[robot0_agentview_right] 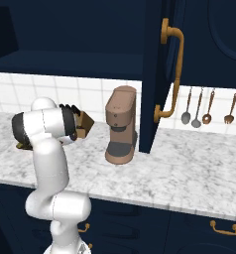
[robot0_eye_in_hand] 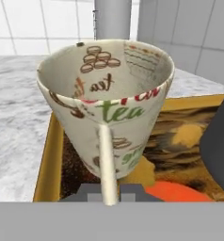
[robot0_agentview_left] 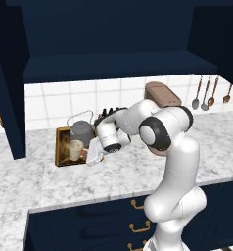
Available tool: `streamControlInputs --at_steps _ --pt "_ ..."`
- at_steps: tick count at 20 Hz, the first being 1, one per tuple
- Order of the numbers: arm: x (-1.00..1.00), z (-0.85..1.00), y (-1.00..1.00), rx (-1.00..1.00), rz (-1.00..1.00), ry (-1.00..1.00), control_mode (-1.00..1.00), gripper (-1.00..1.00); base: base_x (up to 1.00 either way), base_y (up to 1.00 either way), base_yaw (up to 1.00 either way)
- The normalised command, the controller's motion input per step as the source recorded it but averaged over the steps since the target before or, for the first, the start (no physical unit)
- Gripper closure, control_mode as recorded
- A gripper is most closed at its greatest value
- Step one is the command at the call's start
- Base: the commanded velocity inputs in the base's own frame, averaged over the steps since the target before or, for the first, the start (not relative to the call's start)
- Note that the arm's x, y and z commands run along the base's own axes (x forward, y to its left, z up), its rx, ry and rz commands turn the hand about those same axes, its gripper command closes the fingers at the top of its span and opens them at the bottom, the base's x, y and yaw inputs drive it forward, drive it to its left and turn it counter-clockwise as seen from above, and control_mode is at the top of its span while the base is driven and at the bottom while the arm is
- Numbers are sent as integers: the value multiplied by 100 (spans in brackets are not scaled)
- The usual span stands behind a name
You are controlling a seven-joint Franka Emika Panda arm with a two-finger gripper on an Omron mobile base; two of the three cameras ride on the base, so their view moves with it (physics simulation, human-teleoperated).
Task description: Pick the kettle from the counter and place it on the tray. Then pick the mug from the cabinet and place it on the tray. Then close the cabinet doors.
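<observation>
The end effector [robot0_eye_in_hand: 109, 190] is clamped on the mug's [robot0_eye_in_hand: 107, 106] handle, mug over the tray [robot0_agentview_left: 63, 147] beside the kettle [robot0_agentview_left: 82, 131]. Released while tilted, the mug could tip against the kettle or catch the wooden rim.

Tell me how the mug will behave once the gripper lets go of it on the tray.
The mug looks rigid and narrows toward its base, so it may tip easily. The kettle stands close beside it on the tray; a nudge could knock them together.
</observation>
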Motion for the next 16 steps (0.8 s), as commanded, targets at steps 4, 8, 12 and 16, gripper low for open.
streamControlInputs --at_steps 4,8,12,16 --pt "-22 7 -2 -1 -1 0 -100 -100 0 0 0" --pt "-31 49 -2 0 -10 0 -100 -100 0 0 0" --pt "-16 80 0 0 -13 0 -100 -100 0 0 0" --pt "-58 96 -30 -3 -32 19 -100 -100 0 0 0"
